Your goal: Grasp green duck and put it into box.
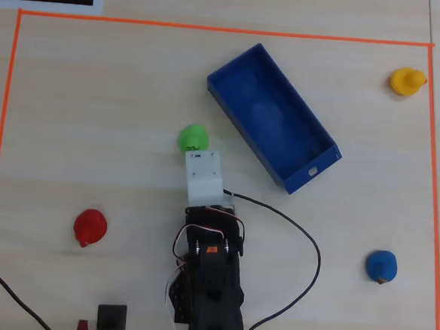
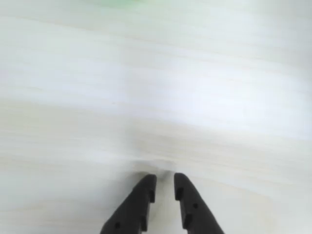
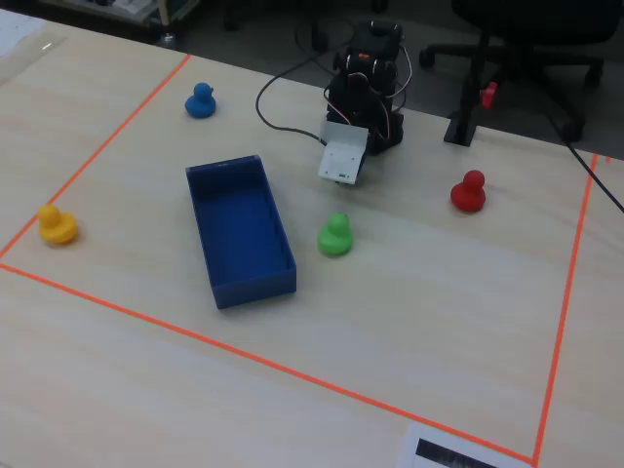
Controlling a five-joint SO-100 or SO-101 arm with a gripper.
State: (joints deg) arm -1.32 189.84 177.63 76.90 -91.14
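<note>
The green duck point(image 1: 193, 137) stands on the pale wooden table just left of the blue box point(image 1: 272, 117), and the fixed view shows the duck point(image 3: 335, 235) upright beside the box point(image 3: 239, 229). The box is open-topped and holds nothing. My arm's white wrist housing point(image 1: 204, 175) sits right behind the duck and covers the fingers from above. In the wrist view my gripper point(image 2: 165, 179) points at bare table with only a narrow slit between its black fingertips and nothing held. A green blur point(image 2: 122, 2) at the top edge is the duck.
A red duck point(image 1: 90, 227) sits at the left, a blue duck point(image 1: 381, 266) at the lower right and a yellow duck point(image 1: 406, 80) at the upper right. Orange tape point(image 1: 214, 29) frames the work area. A black cable point(image 1: 305, 239) loops right of the arm base.
</note>
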